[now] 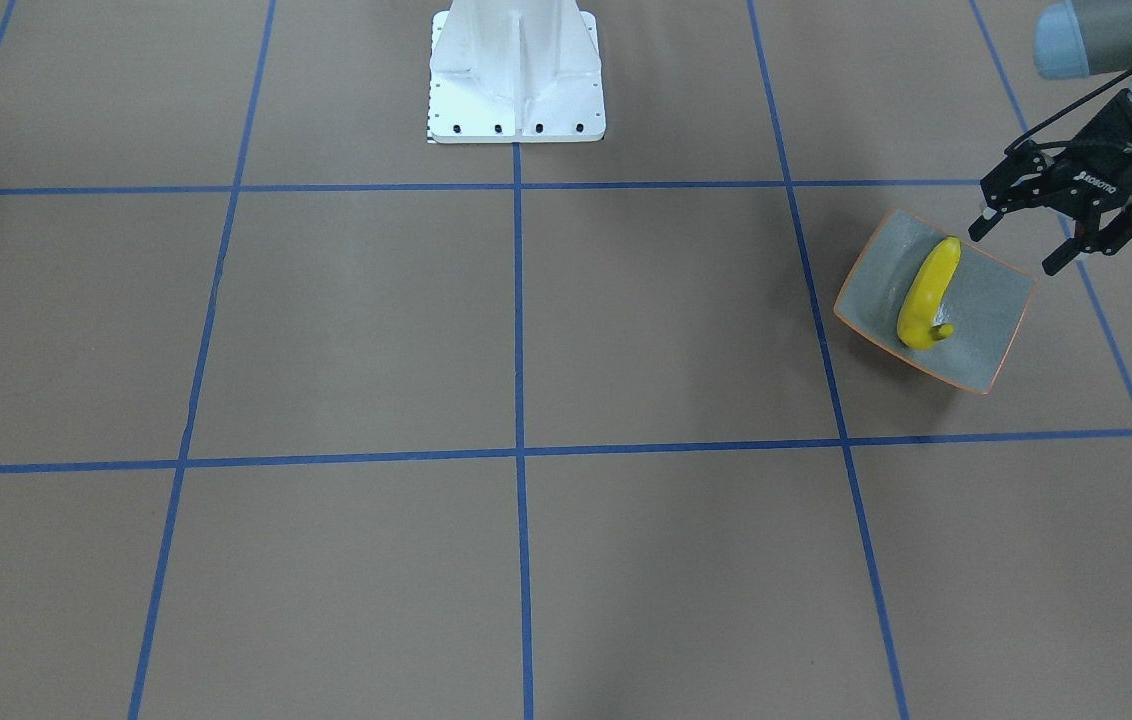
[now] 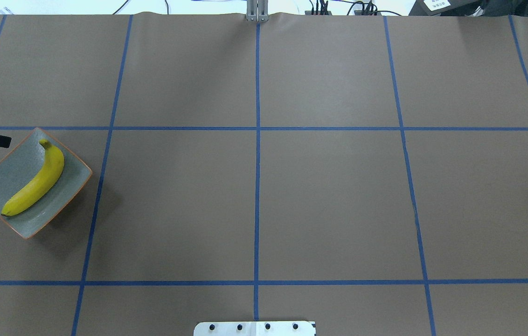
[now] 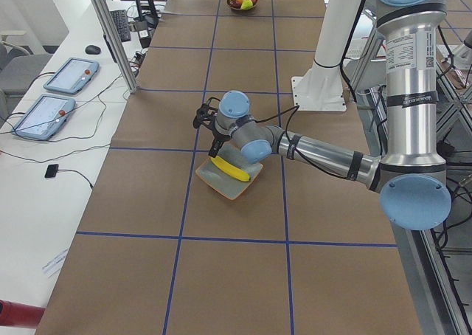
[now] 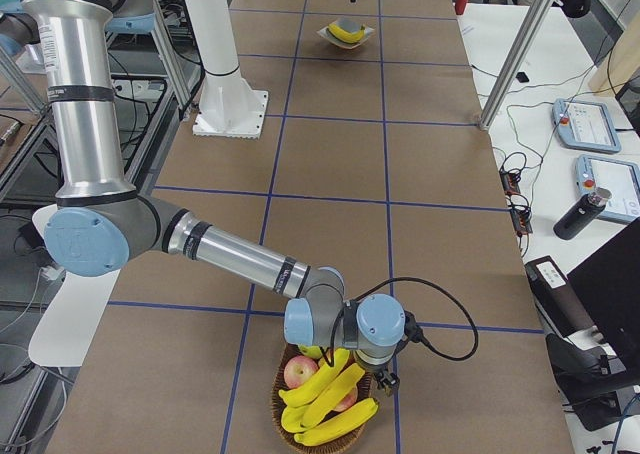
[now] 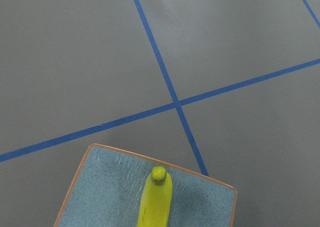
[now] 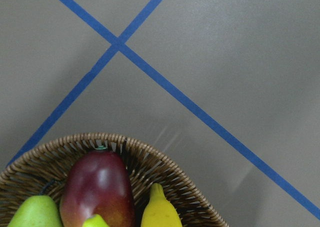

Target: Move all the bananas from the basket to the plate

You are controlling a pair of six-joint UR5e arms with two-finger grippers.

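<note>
The plate [image 1: 876,290] lies at the table's left end with one yellow banana [image 1: 926,295] lying on it, also seen from above as plate [image 2: 5,179] and banana [image 2: 35,182]. My left gripper [image 1: 1014,250] hovers open just beyond the plate's edge, with nothing between its fingers. The left wrist view looks down on the plate [image 5: 100,187] and the banana's stem end [image 5: 157,197]. At the far right end, the wicker basket [image 4: 279,402] holds more bananas [image 4: 325,394]. My right gripper [image 4: 383,380] sits low at the basket's rim; it is open; whether it is starting to close, I cannot tell.
The basket [image 6: 165,169] also holds a dark red fruit [image 6: 100,184], a green pear [image 6: 35,212] and a banana [image 6: 160,212]. The white robot base [image 1: 516,70] stands at mid-table. Tablets and cables lie on the side bench [image 3: 51,106].
</note>
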